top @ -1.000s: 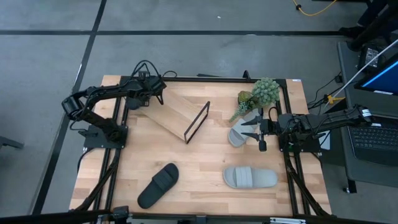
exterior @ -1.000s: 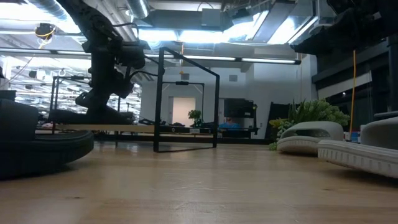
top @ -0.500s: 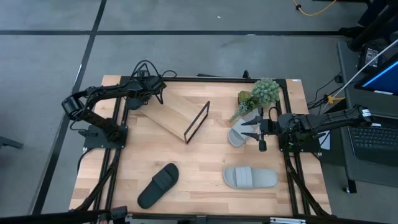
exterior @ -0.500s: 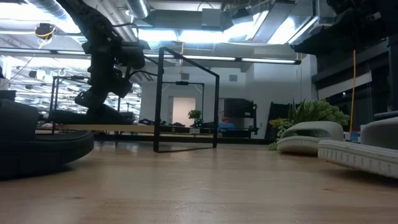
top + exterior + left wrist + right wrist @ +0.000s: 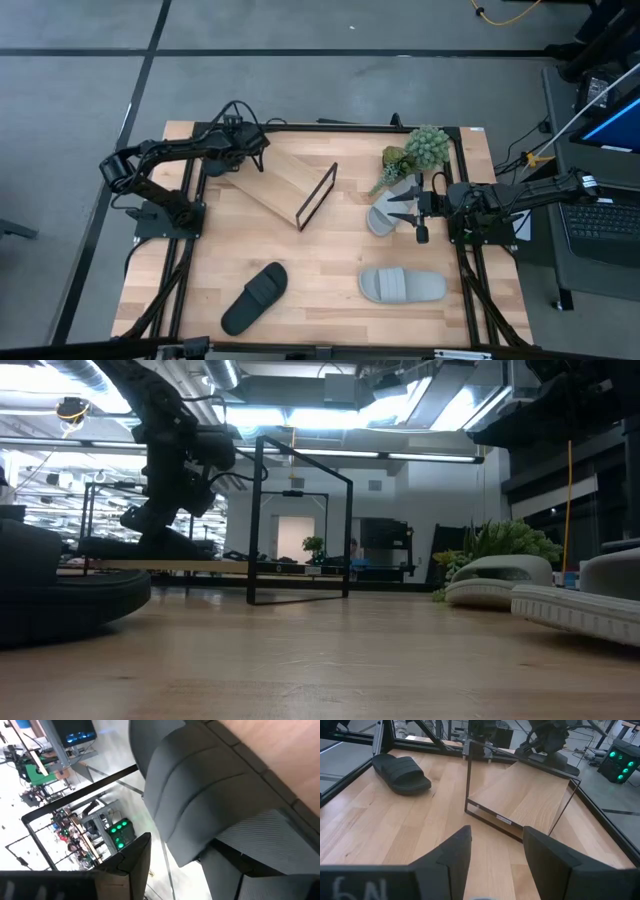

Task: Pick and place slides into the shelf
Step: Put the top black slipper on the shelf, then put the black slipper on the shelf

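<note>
The shelf [image 5: 285, 180], a light wooden board with a black wire end loop [image 5: 318, 195], lies slantwise at the table's far left. My left gripper [image 5: 252, 152] stands open over its far left end. Between its fingers a black slide [image 5: 200, 780] rests sole down on the board [image 5: 150, 545]. A second black slide [image 5: 254, 298] lies near the front edge. One light grey slide [image 5: 402, 286] lies at the front right, another [image 5: 382, 218] just under my open right gripper [image 5: 400, 208], which holds nothing. My left gripper has one finger [image 5: 135, 865] clear of the black slide. Its other finger [image 5: 265, 835] stands in the slide's foot opening, under the strap; I cannot tell whether it touches. The slide lies on the board.
A green potted plant [image 5: 415, 152] stands at the far right, beside the grey slide. A black frame [image 5: 330, 127] runs round the table. Bare wood lies in the middle, between the shelf and the front slides. A laptop [image 5: 605, 225] sits off the right edge.
My left gripper's fingers have spread apart over the shelf's far left end, letting go of the black slide, which stays on the board. The arm has kept its place. The right arm has not moved.
</note>
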Action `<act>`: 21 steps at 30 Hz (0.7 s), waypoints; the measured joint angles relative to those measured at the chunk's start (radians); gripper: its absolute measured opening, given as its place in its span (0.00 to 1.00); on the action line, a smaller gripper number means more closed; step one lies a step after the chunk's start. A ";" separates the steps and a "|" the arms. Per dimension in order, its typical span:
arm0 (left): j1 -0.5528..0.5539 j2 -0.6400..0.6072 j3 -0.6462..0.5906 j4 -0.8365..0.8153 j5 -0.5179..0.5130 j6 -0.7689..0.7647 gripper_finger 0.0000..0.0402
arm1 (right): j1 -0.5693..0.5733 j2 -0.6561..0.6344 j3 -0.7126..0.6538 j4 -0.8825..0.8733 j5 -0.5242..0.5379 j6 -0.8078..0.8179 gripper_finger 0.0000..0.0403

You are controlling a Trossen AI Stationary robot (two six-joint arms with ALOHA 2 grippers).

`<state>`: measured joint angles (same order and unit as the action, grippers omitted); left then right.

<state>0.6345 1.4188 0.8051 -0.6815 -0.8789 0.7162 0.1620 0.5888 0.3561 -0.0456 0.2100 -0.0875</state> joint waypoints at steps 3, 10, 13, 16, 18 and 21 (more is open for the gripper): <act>-0.011 0.000 0.000 -0.038 0.002 -0.007 0.39 | 0.000 0.000 0.000 0.000 0.000 0.000 0.45; -0.034 -0.017 0.000 -0.114 -0.016 -0.061 0.39 | 0.000 0.000 0.000 0.000 0.000 0.000 0.45; -0.047 -0.048 0.001 -0.120 -0.037 -0.062 0.39 | 0.000 0.000 0.000 0.000 0.000 0.000 0.45; -0.064 -0.087 0.015 -0.128 -0.036 -0.084 0.39 | 0.000 0.000 0.000 0.002 0.000 0.001 0.45; -0.076 -0.118 0.026 -0.132 -0.036 -0.087 0.39 | 0.000 0.000 0.000 0.002 0.000 0.001 0.45; -0.101 -0.161 0.048 -0.154 -0.036 -0.114 0.39 | 0.000 0.000 0.000 0.003 0.000 0.004 0.45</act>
<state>0.5332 1.2581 0.8533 -0.8351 -0.9150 0.6026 0.1619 0.5892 0.3561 -0.0429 0.2096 -0.0837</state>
